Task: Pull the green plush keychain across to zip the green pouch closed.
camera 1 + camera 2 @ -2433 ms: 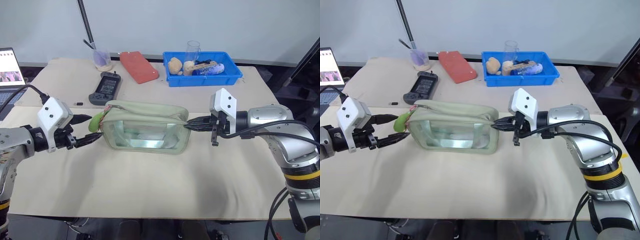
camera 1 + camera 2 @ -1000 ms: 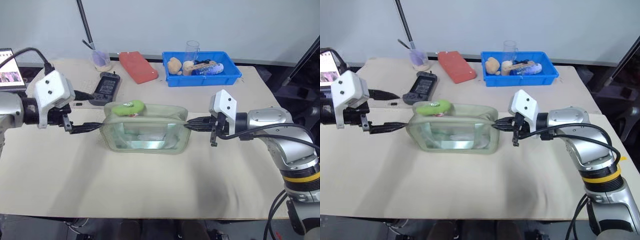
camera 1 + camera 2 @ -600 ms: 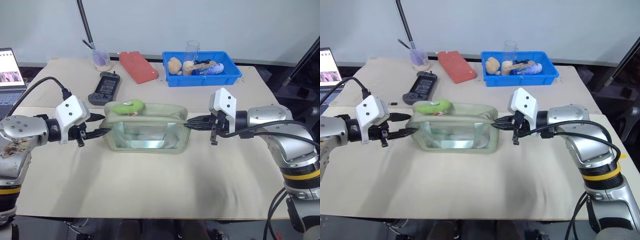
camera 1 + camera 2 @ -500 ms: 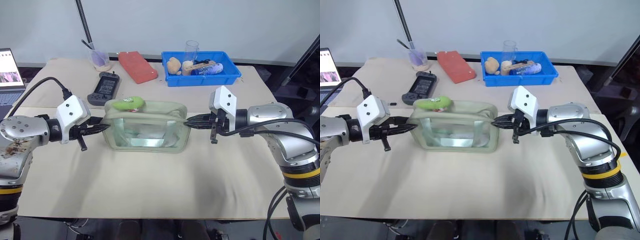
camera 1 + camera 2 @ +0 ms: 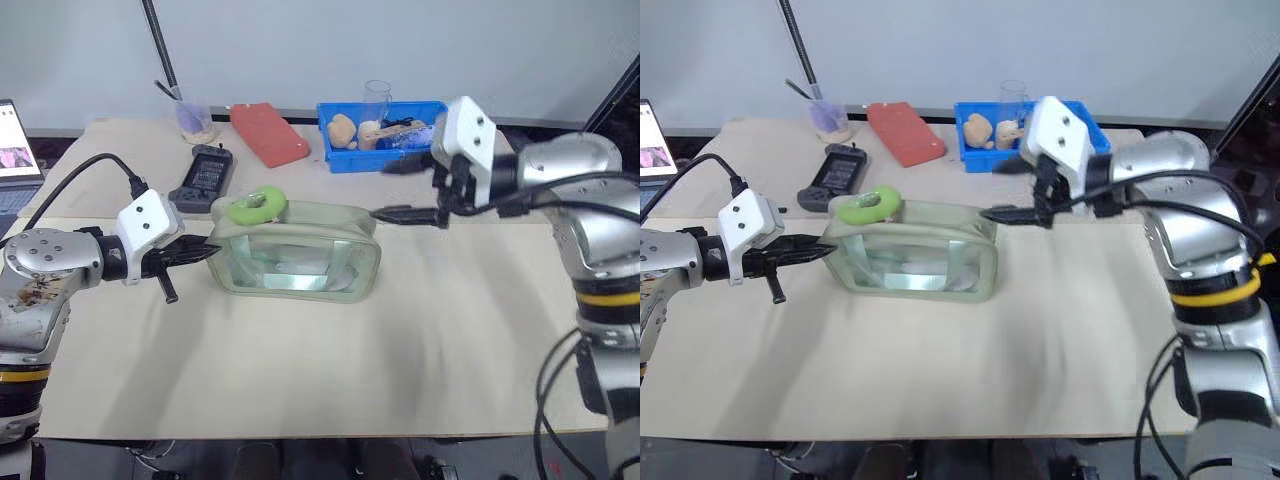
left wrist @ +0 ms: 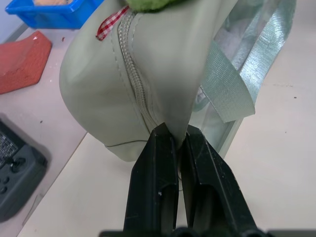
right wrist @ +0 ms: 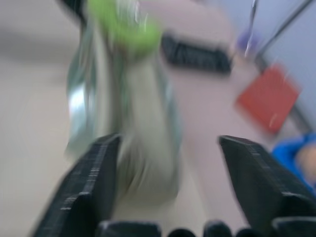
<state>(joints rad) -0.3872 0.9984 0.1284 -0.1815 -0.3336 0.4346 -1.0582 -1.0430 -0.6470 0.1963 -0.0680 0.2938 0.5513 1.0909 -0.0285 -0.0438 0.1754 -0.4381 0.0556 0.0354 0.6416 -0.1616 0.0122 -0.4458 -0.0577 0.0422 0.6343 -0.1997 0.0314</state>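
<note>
Pouch (image 5: 295,255) mid-frame on the table (image 5: 400,340), keychain (image 5: 256,205) curled on its top left, left gripper (image 5: 208,252) pinching the pouch's left end, right gripper (image 5: 385,190) wide open, raised off its right end

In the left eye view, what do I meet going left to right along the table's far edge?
Laptop → plastic cup → red block → blue bin

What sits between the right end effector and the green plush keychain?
In the left eye view, the green pouch's unzipped top spans from keychain toward right end effector; nothing else.
</note>
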